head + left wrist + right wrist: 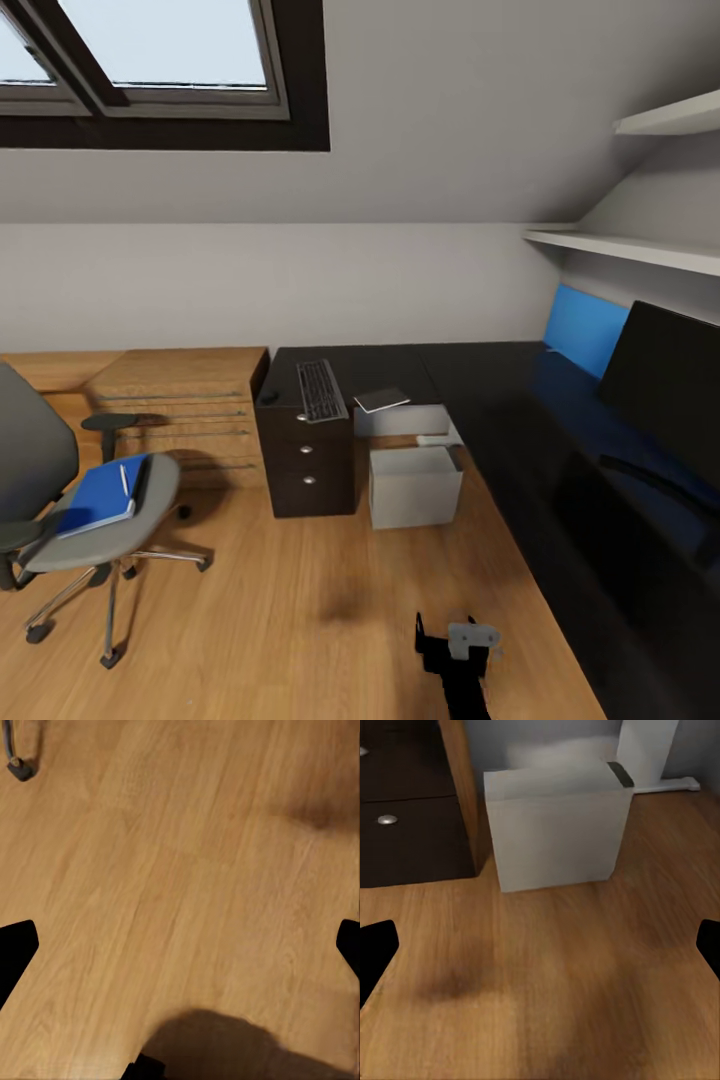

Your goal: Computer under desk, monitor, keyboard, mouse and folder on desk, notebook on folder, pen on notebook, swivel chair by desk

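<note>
While the robot stands back on the light wood floor (300,600) of the attic bedroom, most of the task's things lie in reach of the head view. The long L-shaped black-topped bench (500,400) runs along the right and turns toward the far wall. On its far leg, above the black three-drawer unit (305,465), lies the slim silver-grey keyboard with dark keys (321,389), with a small dark mouse-like object (268,397) just beside it and the thin light grey-white notebook (381,400) near its other side. The large black widescreen monitor (665,375) stands on the bench's right stretch before the blue back panel (585,328), well apart from the keyboard. That gap looks like the main fault to mend.

The light grey box-shaped computer tower (414,487) sits on the floor by the white pedestal leg (646,750), seemingly tucked under the bench edge already. The grey upholstered swivel chair on a chrome star base (90,520) stands away at the left, carrying the flat bright blue folder (100,495) with a slim white pen (124,480) on it.

The left pincer (180,945) is released, its dark fingertips wide over bare floor. The right pincer (540,945) is likewise released, facing the tower. Both are empty, probably because the robot is approaching.
</note>
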